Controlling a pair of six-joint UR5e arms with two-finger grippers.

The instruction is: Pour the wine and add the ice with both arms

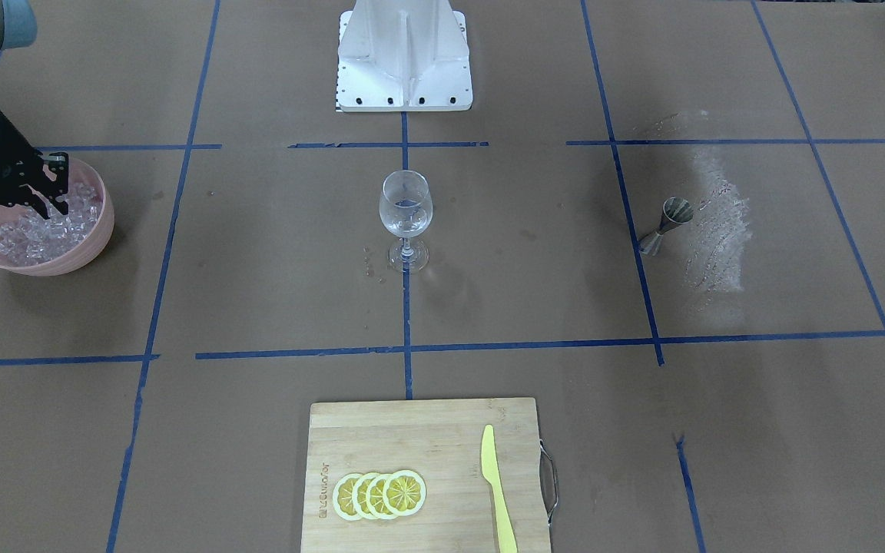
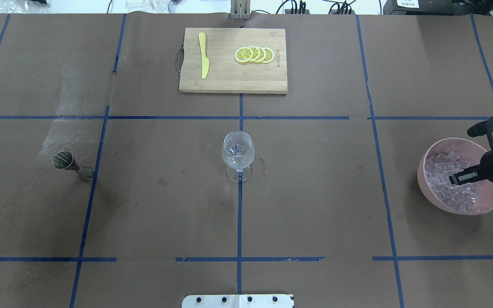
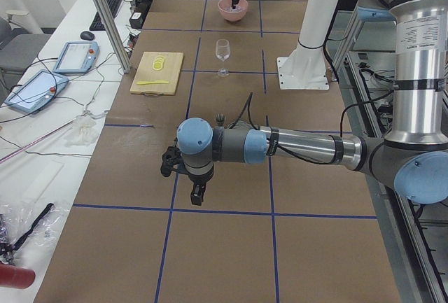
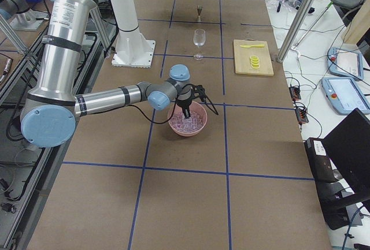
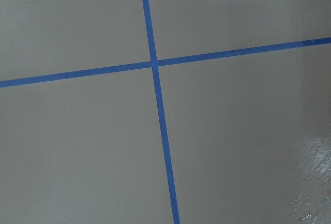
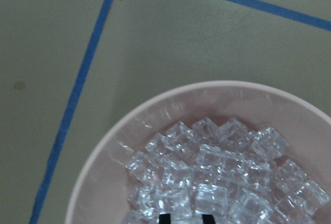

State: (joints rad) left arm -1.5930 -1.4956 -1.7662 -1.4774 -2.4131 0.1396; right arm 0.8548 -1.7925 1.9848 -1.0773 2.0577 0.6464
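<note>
Right end effector (image 2: 454,179): tips narrowly apart, down in ice (image 6: 217,182); whether clamped on ice, cannot tell. Ice in pink bowl (image 2: 421,169), table (image 2: 315,192) right. Left end effector (image 3: 198,194): empty; how far open, cannot tell. Glass (image 2: 238,155), centre, holds wine (image 2: 238,161). Step, likely: ice pickup. Next: lift ice clear, carry to glass.
</note>
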